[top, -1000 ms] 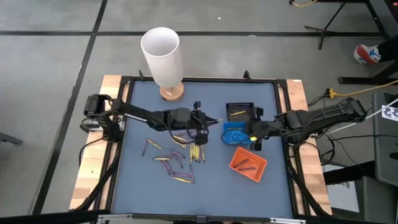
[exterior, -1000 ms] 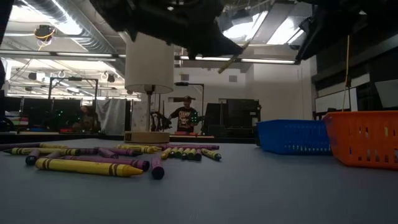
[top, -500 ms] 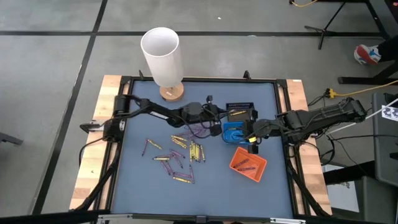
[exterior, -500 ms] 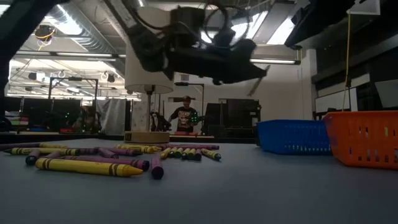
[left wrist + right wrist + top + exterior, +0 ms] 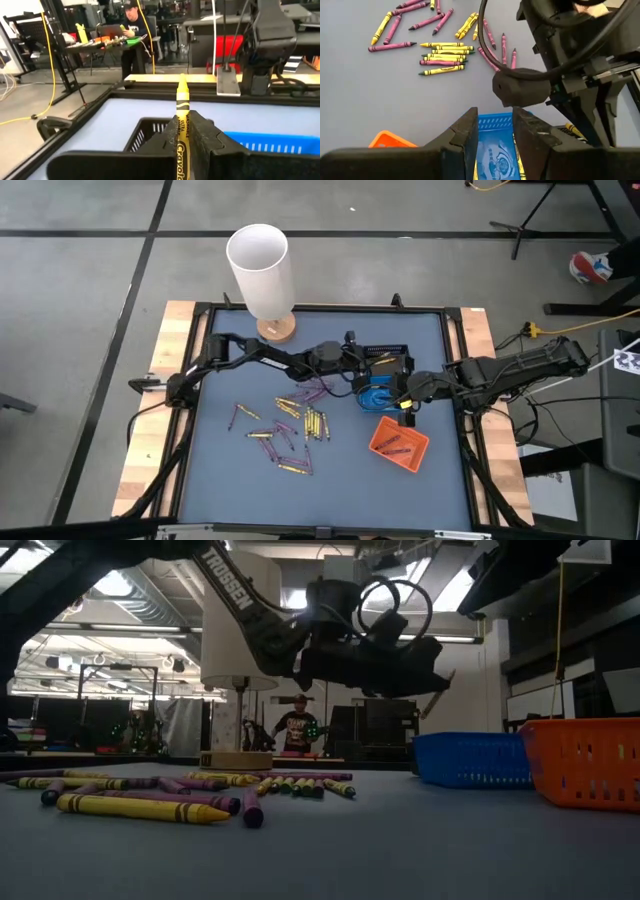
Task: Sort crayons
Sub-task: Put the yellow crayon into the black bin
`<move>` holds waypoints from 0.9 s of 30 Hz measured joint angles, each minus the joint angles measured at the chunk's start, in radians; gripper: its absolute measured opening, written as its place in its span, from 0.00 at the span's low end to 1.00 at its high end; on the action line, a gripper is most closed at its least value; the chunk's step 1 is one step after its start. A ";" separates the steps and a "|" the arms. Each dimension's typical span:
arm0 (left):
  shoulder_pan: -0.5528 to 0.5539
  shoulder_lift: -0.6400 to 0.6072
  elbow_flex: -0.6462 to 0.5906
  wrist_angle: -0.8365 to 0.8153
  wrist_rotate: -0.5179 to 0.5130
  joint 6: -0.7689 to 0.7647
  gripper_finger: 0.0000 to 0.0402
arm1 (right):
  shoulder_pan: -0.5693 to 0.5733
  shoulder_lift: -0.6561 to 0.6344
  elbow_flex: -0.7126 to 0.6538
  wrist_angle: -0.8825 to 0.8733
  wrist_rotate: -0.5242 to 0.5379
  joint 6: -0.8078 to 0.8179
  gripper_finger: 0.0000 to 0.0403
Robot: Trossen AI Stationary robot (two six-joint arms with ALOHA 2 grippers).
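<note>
**A:** What carries everything, and what stands on it?

**B:** A blue-grey table [image 5: 220,480] with a dark rim. Largest is a white lamp [image 5: 262,275] at the far edge. Then three small trays toward the right side — a black tray [image 5: 385,360], a blue tray [image 5: 376,394] and, nearest the front edge, an orange tray [image 5: 399,442].

**A:** And the crayons?

**B:** Most of the loose crayons [image 5: 292,423] lie scattered mid-table, yellow and purple mixed. The left gripper [image 5: 183,131] is clamped on one yellow crayon [image 5: 181,115], held upright above the black tray. The right gripper [image 5: 494,131] hangs over the blue tray, its fingers apart, holding nothing.

**A:** How will a crayon handle?

**B:** Probably light and stiff, with a paper wrap that grips well — but it may snap if squeezed hard. I would pinch it at mid-length, across the wrap.

**A:** Anything in the way?

**B:** The two arms crowd close over the trays, and crayons lying side by side touching will be hard to single out.
</note>
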 joint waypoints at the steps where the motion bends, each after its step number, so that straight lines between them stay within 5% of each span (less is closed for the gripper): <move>1: 0.000 0.006 0.000 0.000 0.000 0.000 0.03 | 0.000 0.000 0.000 0.000 0.000 0.000 0.30; 27: 0.015 0.011 0.000 -0.027 -0.025 -0.055 0.03 | 0.000 0.000 0.000 0.000 0.000 -0.002 0.30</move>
